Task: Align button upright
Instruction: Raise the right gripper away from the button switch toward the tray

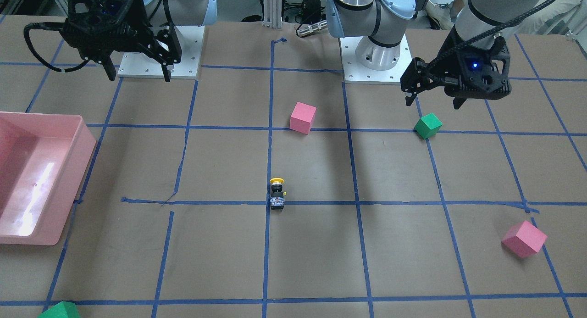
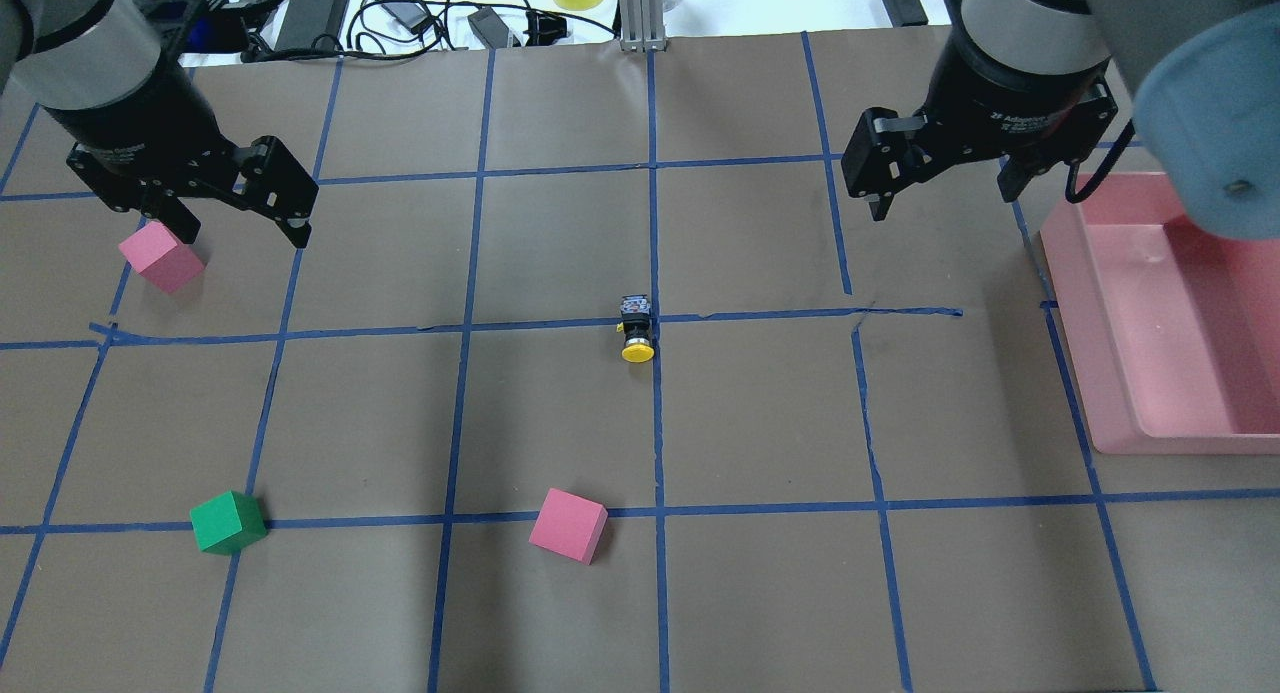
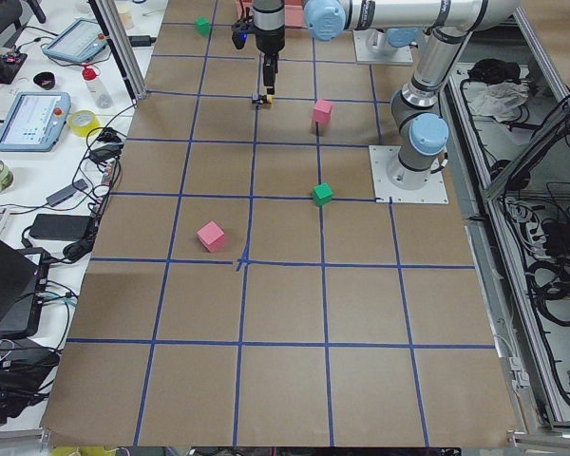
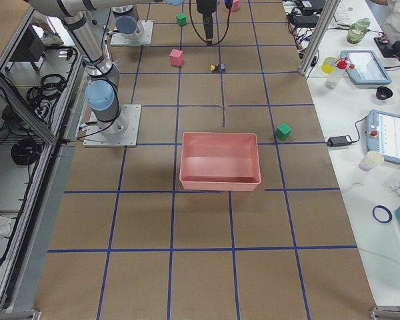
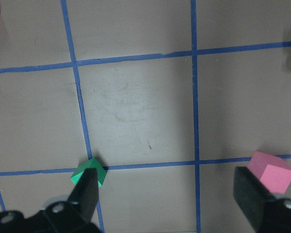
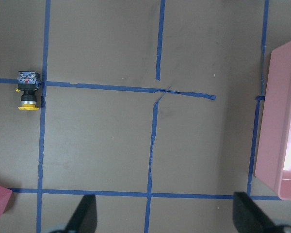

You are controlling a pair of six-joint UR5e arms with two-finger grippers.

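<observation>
The button (image 2: pixel 637 328) lies on its side near the middle of the overhead frame, on the brown tabletop (image 2: pixel 760 423), right at a crossing of blue tape lines (image 2: pixel 560 325). Its yellow cap points toward the bottom of that frame and its contact block toward the top. The right wrist view, with the button at its left edge, shows the cap edge-on, so the button is tipped over, not standing.

The left pincer (image 2: pixel 243 231) hangs in the upper left of the overhead frame, its fingers spread apart and empty, just beside a pink cube (image 2: pixel 160 256). The right pincer (image 2: pixel 942 201) hangs in the upper right, likewise spread wide and holding nothing, near the pink tray (image 2: pixel 1080 333). Both are well apart from the button, and nothing touches it.

By my reading, none of the task is done. One arm has to travel to the button, close on its black body, turn it so the block sits on the tabletop with the cap facing up, and let go without toppling it. The right arm looks the better placed, since its wrist view has the whole button in sight while the left wrist view catches only a sliver at its right edge. The body is small and round, so it may roll or slip in the grasp.
</observation>
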